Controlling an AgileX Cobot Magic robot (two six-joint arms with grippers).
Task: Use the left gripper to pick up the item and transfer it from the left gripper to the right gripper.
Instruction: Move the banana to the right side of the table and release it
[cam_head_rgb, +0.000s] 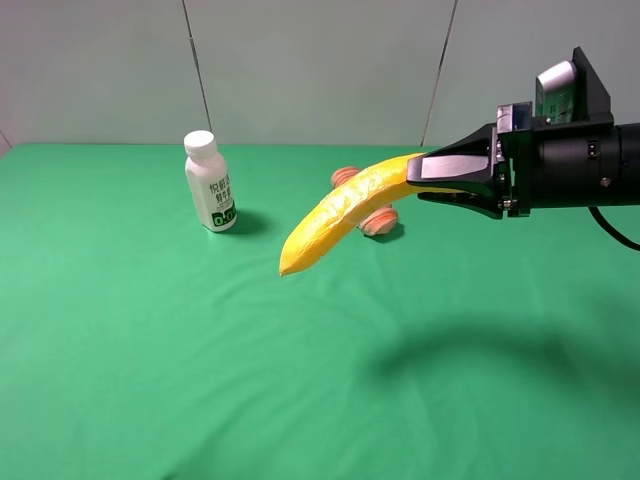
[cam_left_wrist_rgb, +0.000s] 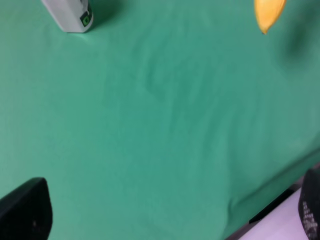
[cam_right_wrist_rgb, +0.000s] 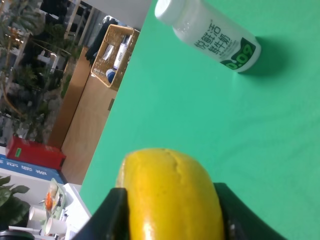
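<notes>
The item, a curved yellow banana (cam_head_rgb: 340, 215), hangs in the air above the green table, tip pointing down and left. My right gripper (cam_head_rgb: 415, 180) reaches in from the right and is shut on the banana's upper end. In the right wrist view the banana (cam_right_wrist_rgb: 170, 200) fills the space between the two black fingers (cam_right_wrist_rgb: 112, 215). My left gripper (cam_left_wrist_rgb: 167, 215) is out of the high view. Its wrist view shows its fingertips (cam_left_wrist_rgb: 25, 210) far apart with nothing between them, high over the cloth. The banana's tip (cam_left_wrist_rgb: 269, 12) shows at that view's edge.
A white bottle (cam_head_rgb: 210, 182) stands upright at the back left of the green cloth (cam_head_rgb: 200, 380). An orange-pink sliced loaf (cam_head_rgb: 378, 220) lies behind the banana. The table's edge (cam_left_wrist_rgb: 280, 210) appears in the left wrist view. The bottle (cam_right_wrist_rgb: 210, 32) also shows in the right wrist view.
</notes>
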